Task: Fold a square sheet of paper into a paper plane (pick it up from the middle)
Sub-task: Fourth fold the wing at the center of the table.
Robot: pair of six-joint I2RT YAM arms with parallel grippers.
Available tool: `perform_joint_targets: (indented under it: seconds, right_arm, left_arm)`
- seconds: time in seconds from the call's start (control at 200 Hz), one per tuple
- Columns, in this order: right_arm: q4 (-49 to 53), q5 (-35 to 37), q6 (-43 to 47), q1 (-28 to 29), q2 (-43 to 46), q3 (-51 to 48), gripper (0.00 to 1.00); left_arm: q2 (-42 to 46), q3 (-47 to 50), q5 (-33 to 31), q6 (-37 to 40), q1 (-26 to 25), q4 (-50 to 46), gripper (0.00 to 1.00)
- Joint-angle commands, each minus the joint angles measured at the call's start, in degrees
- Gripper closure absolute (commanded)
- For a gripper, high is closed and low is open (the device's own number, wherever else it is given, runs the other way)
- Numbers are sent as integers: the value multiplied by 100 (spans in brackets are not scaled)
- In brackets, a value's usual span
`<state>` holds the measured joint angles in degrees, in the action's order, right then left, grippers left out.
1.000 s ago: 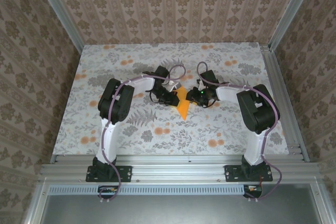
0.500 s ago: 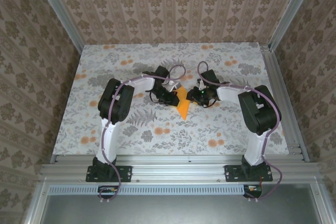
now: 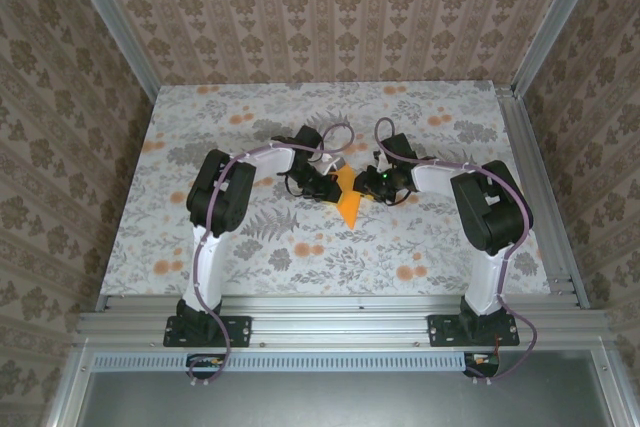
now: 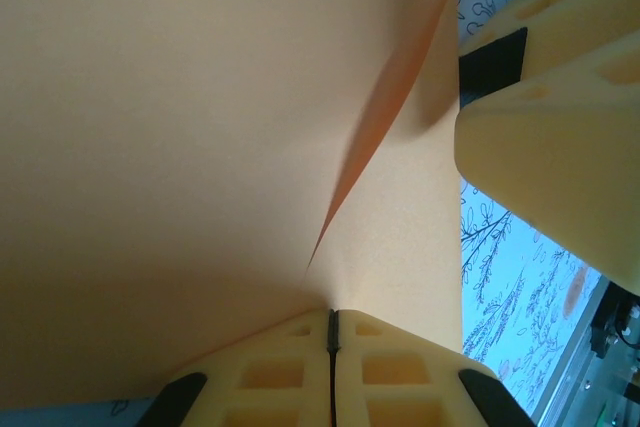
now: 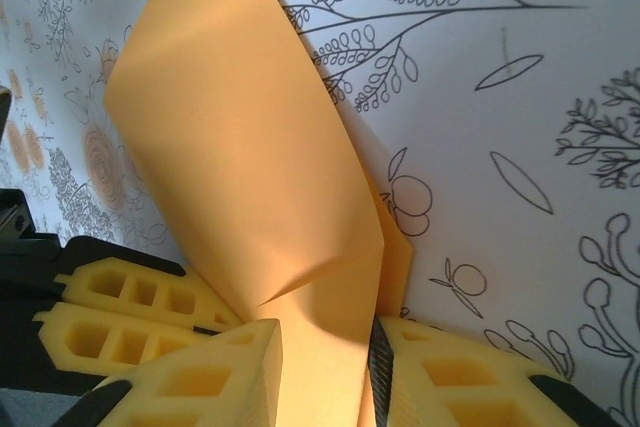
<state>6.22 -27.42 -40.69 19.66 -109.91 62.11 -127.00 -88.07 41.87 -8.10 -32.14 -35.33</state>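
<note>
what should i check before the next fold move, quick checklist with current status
1. Left gripper shut on the orange paper: ok.
2. Orange paper sits between the right gripper fingers: ok.
3. Right gripper actually pinching it: cannot tell.
4. Orange paper shows no tear: ok.
5. Crease straight, edges matched: cannot tell.
6. The two grippers clear of each other: cannot tell, they are very close.
</note>
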Motion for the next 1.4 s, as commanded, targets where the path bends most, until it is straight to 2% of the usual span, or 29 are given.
perform_joint_targets:
  seconds: [0.0,0.56,0.885,1.095,1.395]
  right_arm:
    - [-94,-123,-29,21,20,58,68]
    - [-316,-143,-73,264,354,-199,84]
    - [275,648,128,562,474,-50,91]
    - [283,814,73,705,467,19,91]
    - [-206,586,-231,741,748,-294,82]
  left_arm:
    - [-299,248,-900,187,103,-534,93]
    - [-132,414,-865,74,116,-317,95]
    - [-109,476,-804,11,129,-211,95]
    - [-140,493,-747,-30,129,-141,96]
    - [-220,491,-701,-69,138,-55,96]
